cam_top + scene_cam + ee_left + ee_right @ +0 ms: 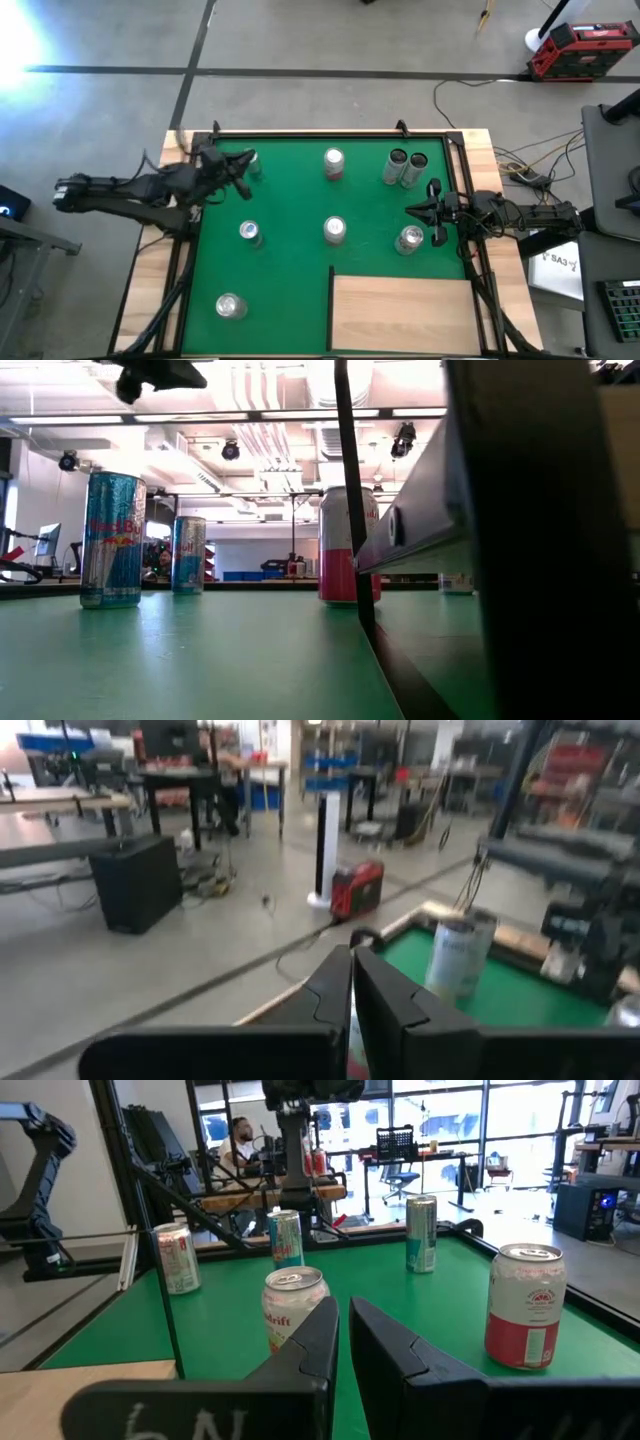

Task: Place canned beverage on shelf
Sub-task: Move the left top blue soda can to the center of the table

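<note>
Hovering over the table's right edge, the right gripper (pixel 428 211) has its fingers (pixel 310 1342) closed and empty. A can (pixel 292 1320) stands just ahead of them; the shelf (pixel 402 313) lies beside, apart.

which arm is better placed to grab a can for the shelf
Right. The right gripper sits just beside a can, close to the shelf. The left gripper is at the mat's far left corner, well away from the shelf.

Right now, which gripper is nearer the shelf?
Right. The right gripper hangs over the mat's right side, just beyond the shelf's far edge, beside a can. The left gripper is at the far-left corner, diagonally opposite.
</note>
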You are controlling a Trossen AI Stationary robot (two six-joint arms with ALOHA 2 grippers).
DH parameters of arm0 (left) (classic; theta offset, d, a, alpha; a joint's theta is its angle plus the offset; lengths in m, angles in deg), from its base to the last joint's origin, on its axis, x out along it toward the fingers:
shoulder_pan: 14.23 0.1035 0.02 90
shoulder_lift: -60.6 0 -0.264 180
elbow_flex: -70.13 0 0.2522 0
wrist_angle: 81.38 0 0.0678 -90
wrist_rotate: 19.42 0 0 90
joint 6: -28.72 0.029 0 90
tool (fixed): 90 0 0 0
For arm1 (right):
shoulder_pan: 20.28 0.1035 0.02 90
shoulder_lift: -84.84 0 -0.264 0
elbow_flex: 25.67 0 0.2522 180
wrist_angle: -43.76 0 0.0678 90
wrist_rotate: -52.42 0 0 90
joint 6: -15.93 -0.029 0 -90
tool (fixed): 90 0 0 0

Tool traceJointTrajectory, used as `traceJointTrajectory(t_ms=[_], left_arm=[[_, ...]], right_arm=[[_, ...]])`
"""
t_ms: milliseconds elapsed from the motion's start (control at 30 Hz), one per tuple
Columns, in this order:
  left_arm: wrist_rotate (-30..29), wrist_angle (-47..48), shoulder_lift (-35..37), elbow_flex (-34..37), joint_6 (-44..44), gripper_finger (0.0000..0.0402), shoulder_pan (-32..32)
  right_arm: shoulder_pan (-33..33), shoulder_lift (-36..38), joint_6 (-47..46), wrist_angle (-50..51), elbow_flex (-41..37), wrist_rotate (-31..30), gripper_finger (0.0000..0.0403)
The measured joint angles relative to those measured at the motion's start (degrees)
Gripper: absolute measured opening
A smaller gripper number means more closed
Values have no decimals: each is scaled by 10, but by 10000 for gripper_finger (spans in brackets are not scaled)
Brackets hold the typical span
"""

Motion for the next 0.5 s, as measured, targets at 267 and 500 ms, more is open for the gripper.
traceJointTrajectory(t_ms=[267, 500], left_arm=[[-10, 81, -116, -80, -65, 0, 10], [-37, 138, -183, -99, -197, 0, 29]], right_arm=[[0, 0, 0, 0, 0, 0, 22], [0, 0, 0, 0, 0, 0, 22]])
